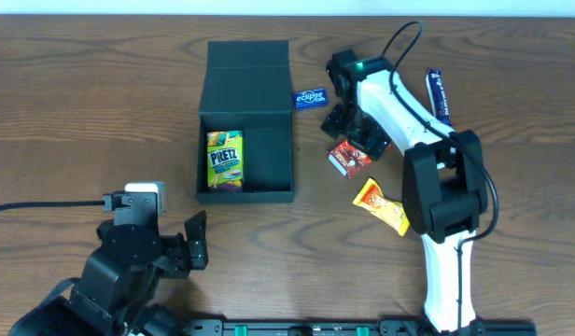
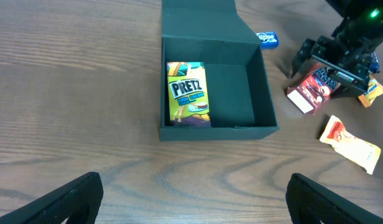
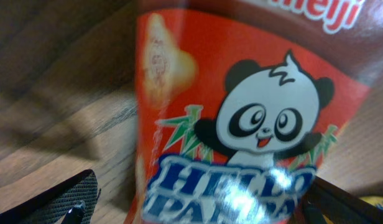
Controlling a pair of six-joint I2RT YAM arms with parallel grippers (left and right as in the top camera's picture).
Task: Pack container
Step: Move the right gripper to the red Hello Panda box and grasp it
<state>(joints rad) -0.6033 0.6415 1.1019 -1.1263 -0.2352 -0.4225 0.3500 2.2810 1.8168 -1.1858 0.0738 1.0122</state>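
Observation:
The container (image 1: 245,195) is a dark teal-black box, open, with its lid (image 1: 247,75) folded back flat behind it. It also shows in the left wrist view (image 2: 216,132). A yellow-green Pretz packet (image 1: 225,161) lies inside along its left wall (image 2: 189,94). My right gripper (image 1: 357,140) is low over a red Hello Panda box (image 1: 347,157), right of the container. Its open fingers (image 3: 198,208) straddle that box (image 3: 241,124), with a gap at the left finger. My left gripper (image 1: 196,241) is open and empty (image 2: 194,205) above the table, in front of the container.
A blue Eclipse pack (image 1: 310,97) lies by the lid's right edge. A yellow-orange snack packet (image 1: 381,205) lies in front of the Hello Panda box. A dark blue bar (image 1: 439,96) lies at the far right, behind the right arm.

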